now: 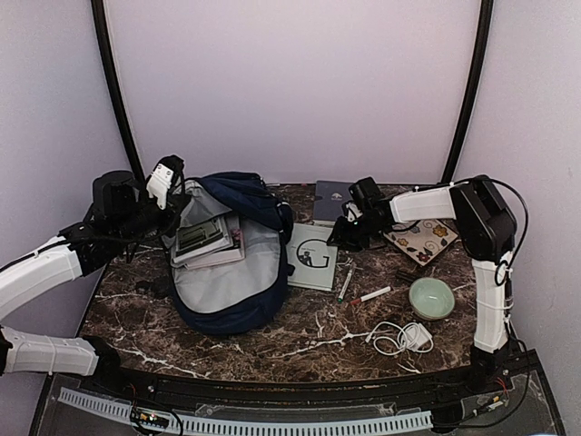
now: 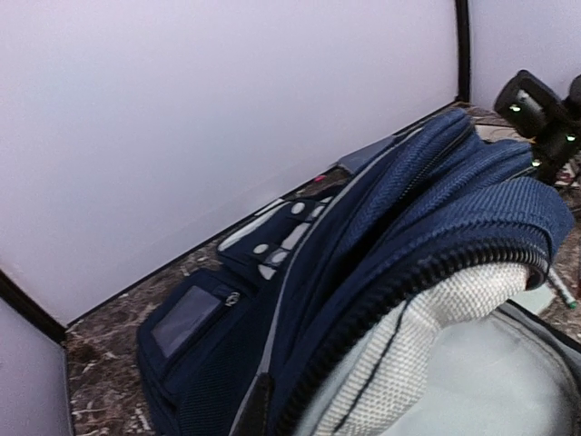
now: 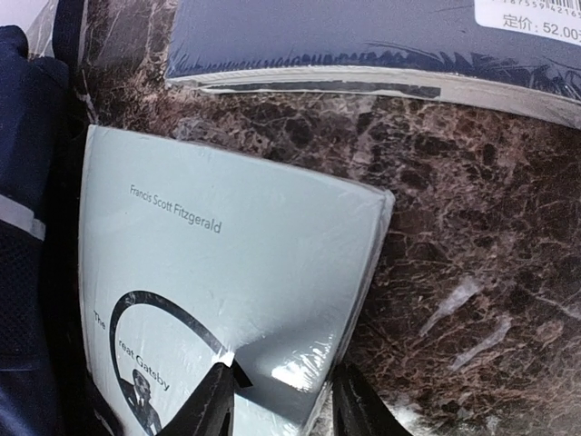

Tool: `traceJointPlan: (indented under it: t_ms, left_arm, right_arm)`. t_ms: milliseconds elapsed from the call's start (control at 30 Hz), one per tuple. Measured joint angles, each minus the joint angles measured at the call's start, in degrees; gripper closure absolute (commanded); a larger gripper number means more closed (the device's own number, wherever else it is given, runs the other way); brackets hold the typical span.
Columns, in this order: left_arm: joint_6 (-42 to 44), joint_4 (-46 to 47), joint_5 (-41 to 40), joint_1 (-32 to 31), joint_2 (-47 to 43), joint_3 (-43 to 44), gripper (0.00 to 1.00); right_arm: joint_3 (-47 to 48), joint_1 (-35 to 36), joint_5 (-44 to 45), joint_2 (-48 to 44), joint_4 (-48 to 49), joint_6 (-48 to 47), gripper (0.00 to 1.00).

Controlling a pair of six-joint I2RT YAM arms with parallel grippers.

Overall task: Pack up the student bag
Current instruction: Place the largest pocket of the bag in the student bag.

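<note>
The student bag (image 1: 227, 291) is lying open at the left of the worktop (image 1: 300, 350), grey lining upward, with books (image 1: 204, 238) showing inside. The left end effector (image 1: 166, 182) is closed, apparently pinching the bag's upper rim. The right end effector (image 3: 283, 381) is straddling a paperback (image 3: 209, 263) at its edge; whether it is gripping cannot be told. The bag is presenting as soft, floppy and weighted by its contents, so taking hold at the zip rim or the handle is advisable.

A pale Great Gatsby paperback (image 1: 311, 257) lies mid-worktop (image 1: 300, 341), with a dark blue book (image 1: 332, 202) beyond it at the far edge. Toward the right edge are a floral pad (image 1: 420, 240), a green bowl (image 1: 431, 298), two pens (image 1: 370, 296) and a coiled white charger (image 1: 402, 338).
</note>
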Motion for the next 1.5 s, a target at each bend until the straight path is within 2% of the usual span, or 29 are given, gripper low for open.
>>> traceJointPlan:
  t_ms: [133, 300, 433, 567, 700, 733, 800, 867, 1000, 1067, 1100, 1200, 1267, 1367, 1467, 1500]
  left_arm:
    - [2.7, 0.0, -7.8, 2.1, -0.1, 1.3, 1.00]
    - [4.8, -2.5, -14.0, 8.0, 0.3, 5.8, 1.00]
    - [5.7, -5.3, -17.3, 10.3, 2.4, 9.7, 1.00]
    - [3.9, -7.6, -17.2, 11.0, 3.7, 10.2, 1.00]
    - [-1.6, -8.0, -12.3, 10.9, 3.1, 6.6, 0.98]
    - [-3.0, -8.1, -10.5, 10.7, 2.8, 5.3, 0.90]
    - [-5.4, -8.5, -7.6, 10.3, 2.5, 3.4, 0.65]
    - [-6.9, -9.6, -5.4, 9.5, 2.5, 2.6, 0.50]
    - [-8.7, -13.1, -4.0, 4.9, 3.0, 2.4, 0.37]
    - [-8.8, -14.8, -4.6, 0.3, 3.5, 2.8, 0.31]
    - [-8.8, -15.8, -4.7, -3.3, 3.9, 3.5, 0.21]
    - [-8.6, -17.2, -3.8, -11.4, 4.7, 6.1, 0.10]
    - [-8.7, -17.2, -3.3, -16.1, 5.3, 8.5, 0.10]
    - [-7.9, -16.7, -1.8, -20.4, 7.5, 11.2, 0.17]
    - [-6.8, -16.1, 0.4, -22.5, 14.1, 14.6, 0.29]
    - [-6.0, -16.0, 0.7, -22.6, 17.7, 16.3, 0.37]
  right_arm:
    - [0.0, 0.0, 0.6, 0.2, -0.1, -0.5, 0.62]
    - [2.1, 1.0, 4.3, 0.3, -3.2, -3.4, 0.58]
    - [4.3, 2.7, 8.6, 0.4, -6.5, -6.5, 0.55]
    - [4.4, 4.0, 11.2, 0.3, -7.6, -8.1, 0.51]
    - [3.7, 4.9, 12.5, -0.6, -7.7, -9.2, 0.45]
    - [3.2, 5.0, 12.8, -1.0, -7.6, -9.4, 0.45]
    - [2.1, 5.2, 13.2, -1.7, -7.5, -9.7, 0.44]
    - [1.1, 5.2, 13.5, -2.1, -7.3, -9.8, 0.44]
    - [-1.8, 5.3, 13.5, -3.6, -5.5, -9.9, 0.44]
    - [-3.2, 5.3, 13.0, -4.4, -4.8, -9.9, 0.43]
    - [-4.1, 5.4, 12.7, -4.9, -4.3, -9.9, 0.43]
    - [-6.0, 5.5, 11.4, -6.0, -3.1, -9.9, 0.43]
    - [-6.8, 5.5, 10.5, -6.3, -2.5, -9.9, 0.43]
    - [-7.1, 5.5, 9.3, -6.4, -2.0, -9.9, 0.43]
    - [-7.1, 5.5, 8.0, -6.4, -1.8, -9.7, 0.43]
    - [-7.1, 5.5, 7.7, -6.4, -1.8, -9.7, 0.43]
